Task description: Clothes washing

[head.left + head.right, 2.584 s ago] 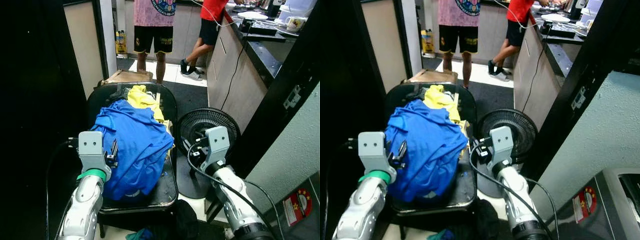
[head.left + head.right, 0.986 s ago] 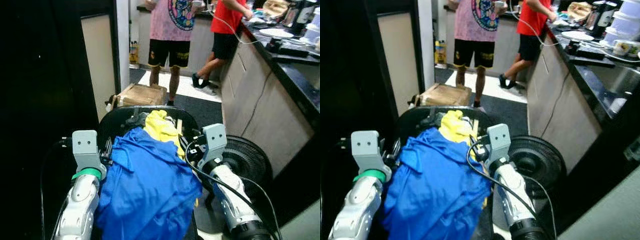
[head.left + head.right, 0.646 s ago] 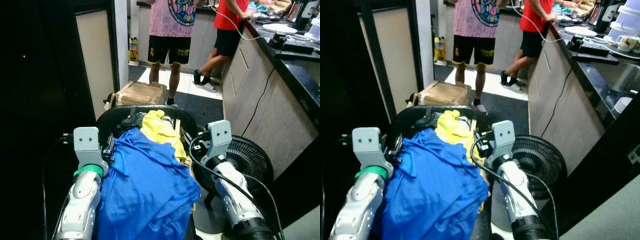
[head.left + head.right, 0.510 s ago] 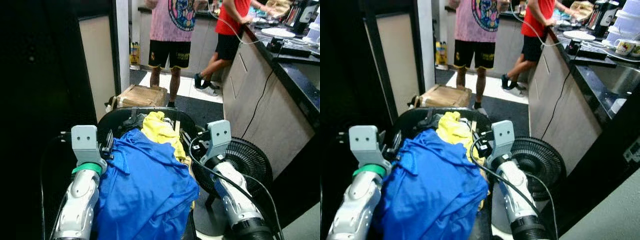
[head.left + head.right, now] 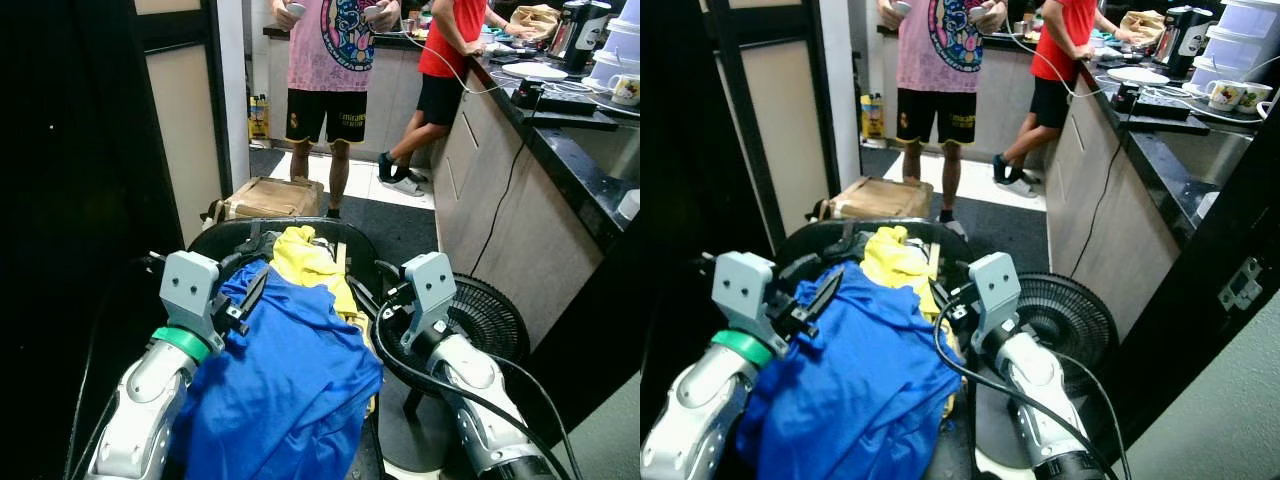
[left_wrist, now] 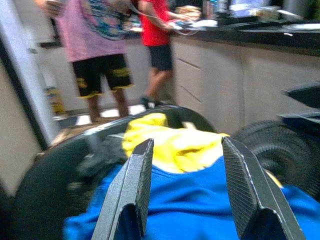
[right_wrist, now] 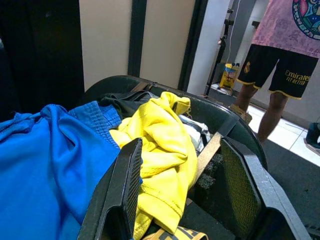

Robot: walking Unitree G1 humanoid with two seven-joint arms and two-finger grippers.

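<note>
Since earlier the left gripper (image 5: 243, 298) has swung over the blue shirt (image 5: 285, 390). Left wrist: fingers spread, empty, shirt on the chair (image 5: 362, 250) seat. Right gripper (image 7: 185, 192) open by the yellow garment (image 7: 162, 150); grab deep folds

**Where our four cameras look**

Our two head cameras look forward and down from above a dark chair piled with clothes, with the kitchen counter (image 5: 585, 150) at the frame's right and two people standing at the top. Both eyes share nearly everything. Our left wrist camera sits low and close over the blue garment (image 6: 200, 205), facing the yellow garment (image 6: 175, 145) and the people beyond. Our right wrist camera looks across the same pile, the yellow garment mid-frame; both wrist views share it.
</note>
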